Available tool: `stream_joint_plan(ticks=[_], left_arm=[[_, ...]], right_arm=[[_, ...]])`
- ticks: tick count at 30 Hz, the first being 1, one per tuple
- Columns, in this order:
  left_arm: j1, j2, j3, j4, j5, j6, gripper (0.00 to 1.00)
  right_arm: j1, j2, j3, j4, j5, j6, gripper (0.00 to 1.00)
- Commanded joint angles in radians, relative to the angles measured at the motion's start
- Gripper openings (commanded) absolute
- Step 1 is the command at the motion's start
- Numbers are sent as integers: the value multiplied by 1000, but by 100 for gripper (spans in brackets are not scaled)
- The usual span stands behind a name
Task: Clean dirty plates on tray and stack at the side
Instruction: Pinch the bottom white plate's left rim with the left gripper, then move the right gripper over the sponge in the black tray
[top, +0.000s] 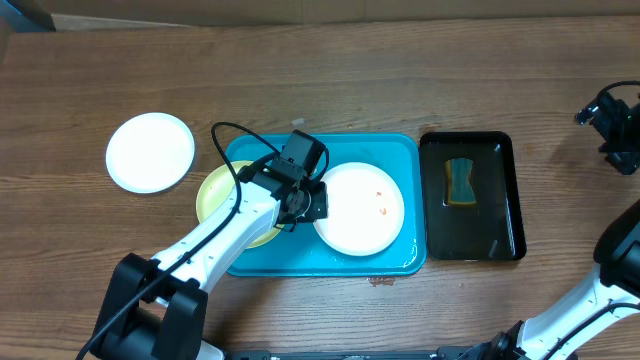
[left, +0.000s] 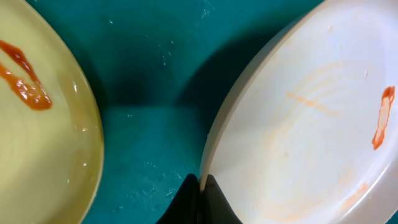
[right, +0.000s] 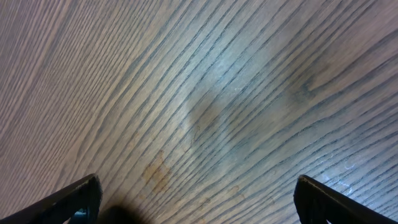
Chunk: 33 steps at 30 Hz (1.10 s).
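Observation:
The turquoise tray holds a white plate with small orange smears. Beside it on the tray lies a pale yellow-green plate, partly under my left arm. My left gripper is shut on the white plate's left rim. In the left wrist view the black fingertips pinch the rim of the white plate, with the tray floor and the smeared yellow-green plate to the left. A second white plate lies on the table left of the tray. My right gripper hangs open over bare wood.
A narrow black tray with a sponge in it stands right of the turquoise tray. The right arm is at the table's far right edge. A small brown stain marks the wood below the tray.

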Motion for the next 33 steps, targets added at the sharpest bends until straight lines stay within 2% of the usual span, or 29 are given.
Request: stream_joint_plan(ticks=[1,7,10,13,21,30,33], left_arm=[[-6,43,18,31,-70,-69,4],[-6,105,18,60,-58,-69,5],[-3,115,18,79,-50,-68,25],[-2,115,21,117,-51,-25,29],[3,115,24,134,-74,11,19],[3,124,24,132,-65,48,21],[3,138,24,132,-62,49,18]], right_arm=[[-1,-8,18,4,-1,5,100],[-1,-8,18,4,-1,5,100],[-1,-8,18,4,-1,5,100],[-1,-8,18,4,-1,5,100],[-1,-8,18,4,-1,5,100],[-1,-8,18,4,-1,5,100],[-1,-8,18,4,-1,5,100]])
